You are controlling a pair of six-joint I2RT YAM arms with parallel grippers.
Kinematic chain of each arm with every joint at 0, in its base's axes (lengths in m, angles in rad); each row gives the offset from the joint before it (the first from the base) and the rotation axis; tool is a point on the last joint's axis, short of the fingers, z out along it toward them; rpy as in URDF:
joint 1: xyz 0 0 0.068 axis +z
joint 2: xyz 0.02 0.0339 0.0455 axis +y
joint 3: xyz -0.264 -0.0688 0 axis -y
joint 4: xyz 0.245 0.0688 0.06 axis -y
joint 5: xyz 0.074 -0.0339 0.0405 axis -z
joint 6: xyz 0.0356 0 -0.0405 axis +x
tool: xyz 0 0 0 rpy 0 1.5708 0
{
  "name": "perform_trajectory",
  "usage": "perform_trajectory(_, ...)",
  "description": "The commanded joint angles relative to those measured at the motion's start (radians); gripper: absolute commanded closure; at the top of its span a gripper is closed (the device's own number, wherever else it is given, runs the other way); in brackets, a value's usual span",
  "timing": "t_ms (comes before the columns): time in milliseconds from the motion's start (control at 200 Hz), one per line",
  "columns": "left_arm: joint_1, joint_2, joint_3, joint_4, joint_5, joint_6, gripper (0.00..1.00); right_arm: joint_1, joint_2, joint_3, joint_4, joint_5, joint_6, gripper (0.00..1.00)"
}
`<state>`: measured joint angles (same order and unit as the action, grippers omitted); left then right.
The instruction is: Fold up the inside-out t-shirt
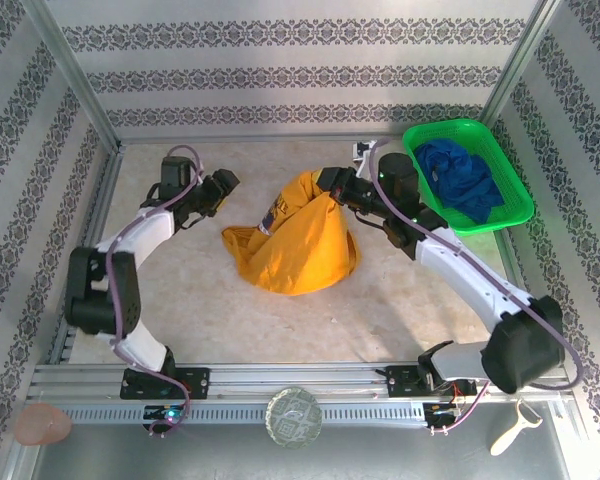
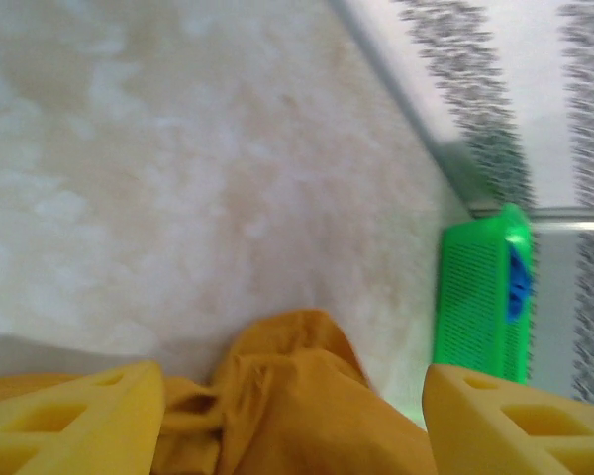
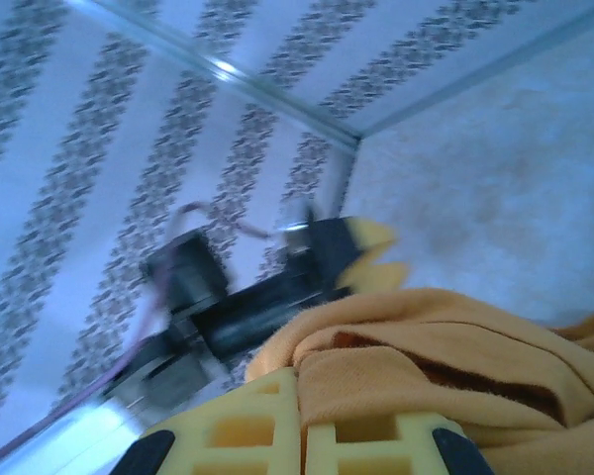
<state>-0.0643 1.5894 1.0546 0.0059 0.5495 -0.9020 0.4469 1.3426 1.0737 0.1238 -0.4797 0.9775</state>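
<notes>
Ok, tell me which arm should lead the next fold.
Right arm: the right tool is shut on the t-shirt, bunched and raised; the left tool is open, holding nothing.

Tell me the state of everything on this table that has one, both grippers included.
mustard orange-yellow cloth t-shirt: bunched in a heap, not folded, top corner lifted.
left gripper: open, holding nothing.
right gripper: shut on the t-shirt's raised corner.
green plastic mesh basket: upright, holding a garment.
dark blue cloth garment: crumpled inside the basket.
</notes>
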Motion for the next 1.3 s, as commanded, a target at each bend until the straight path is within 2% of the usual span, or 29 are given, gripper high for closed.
perform_trajectory(0,-0.003,-0.149,-0.100,-0.025,0.029,0.047,0.30,0.007,-0.003,0.115,-0.041,0.065,-0.054,1.00)
perform_trajectory(120,-0.072,-0.347,-0.213,0.016,-0.007,0.008,0.28,0.043,0.009,0.295,-0.266,0.172,-0.231,1.00)
perform_trajectory(230,-0.274,-0.470,-0.220,-0.004,-0.155,0.049,0.24,0.065,0.022,0.386,-0.333,0.203,-0.294,1.00)
perform_trajectory(325,-0.433,-0.447,-0.183,0.036,-0.251,0.084,0.23,0.070,0.031,0.421,-0.320,0.191,-0.300,1.00)
perform_trajectory(425,-0.518,-0.317,-0.117,0.096,-0.290,0.113,0.22,0.074,0.042,0.438,-0.265,0.118,-0.302,1.00)
perform_trajectory(490,-0.529,-0.220,-0.048,0.081,-0.251,0.125,0.26,0.072,0.037,0.444,-0.250,0.071,-0.320,1.00)
perform_trajectory(540,-0.528,-0.211,-0.021,0.040,-0.267,0.158,0.26,0.065,0.029,0.446,-0.271,0.051,-0.345,1.00)
perform_trajectory(654,-0.522,-0.320,-0.054,0.048,-0.315,0.209,0.19,0.025,-0.031,0.354,-0.264,0.014,-0.382,1.00)
perform_trajectory(739,-0.519,-0.394,-0.061,0.013,-0.295,0.229,0.18,-0.004,-0.072,0.254,-0.199,-0.025,-0.378,1.00)
perform_trajectory(824,-0.519,-0.470,-0.103,0.019,-0.281,0.212,0.17,-0.021,-0.096,0.180,-0.151,-0.056,-0.367,1.00)
perform_trajectory(969,-0.518,-0.563,-0.168,0.063,-0.322,0.169,0.11,-0.023,-0.114,0.118,-0.116,-0.078,-0.349,1.00)
perform_trajectory(1169,-0.519,-0.420,-0.047,0.055,-0.242,0.145,0.11,-0.022,-0.139,0.073,-0.082,-0.082,-0.320,1.00)
perform_trajectory(1294,-0.519,-0.319,-0.007,0.075,-0.231,0.101,0.10,-0.016,-0.150,0.063,-0.072,-0.083,-0.310,1.00)
